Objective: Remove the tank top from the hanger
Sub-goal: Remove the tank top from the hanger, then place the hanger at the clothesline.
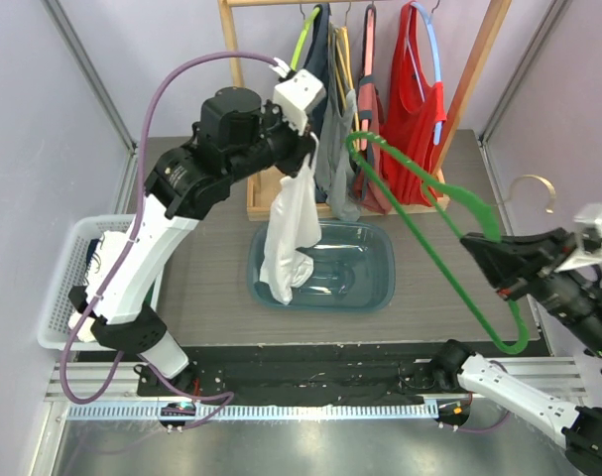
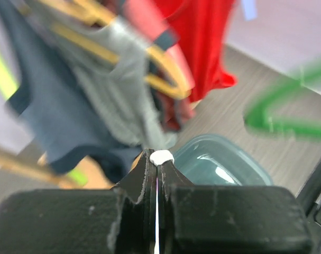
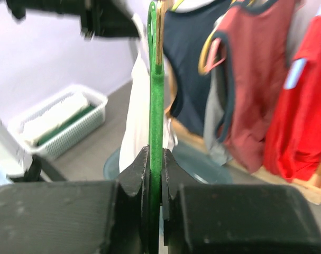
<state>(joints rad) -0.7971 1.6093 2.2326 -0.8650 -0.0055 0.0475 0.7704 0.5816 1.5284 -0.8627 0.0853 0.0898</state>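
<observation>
Clearly, your left gripper (image 1: 309,149) was pinched shut on the white tank top (image 1: 286,238), dangling mid-frame over the blue bin (image 1: 385,270). Right gripper (image 1: 494,260) clamped the green hanger (image 1: 420,235). Risk: the hanger tip sat close to the fabric and could re-snag it.

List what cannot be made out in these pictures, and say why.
Top view: how the left gripper pinches the white tank top; its wrist covers that.
Left wrist view: most of the tank top, out of frame below the gripper; green hanger blurred.
Right wrist view: contents of the white basket, blurred.
Top view: top of the rack, cut off by the upper edge.
</observation>
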